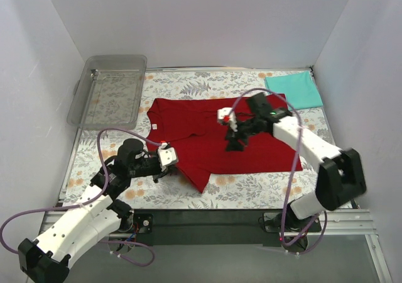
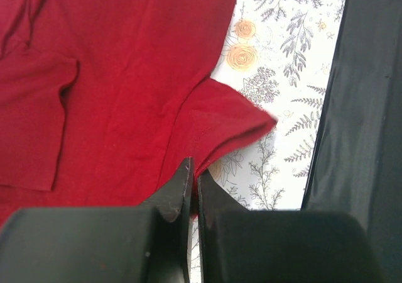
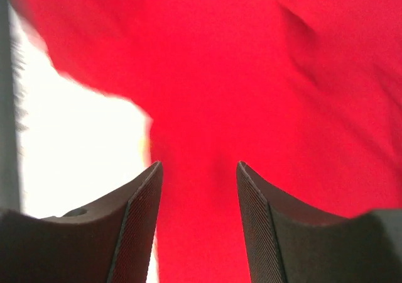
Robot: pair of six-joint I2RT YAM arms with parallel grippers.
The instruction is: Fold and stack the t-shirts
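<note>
My left pincer (image 2: 193,173) is clenched on the near-left edge of the plain dark red short-sleeved cloth t-shirt (image 1: 201,122), which lies spread mid-desk (image 1: 251,183). My right pincer (image 3: 199,166) is released, hovering over the shirt. The folded teal cloth t-shirt (image 1: 294,88) sits in the far-right corner.

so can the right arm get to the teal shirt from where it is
Probably yes. The teal shirt lies uncovered in the far right corner, on that arm's side. The right gripper hangs open over the red shirt, holding nothing.
</note>
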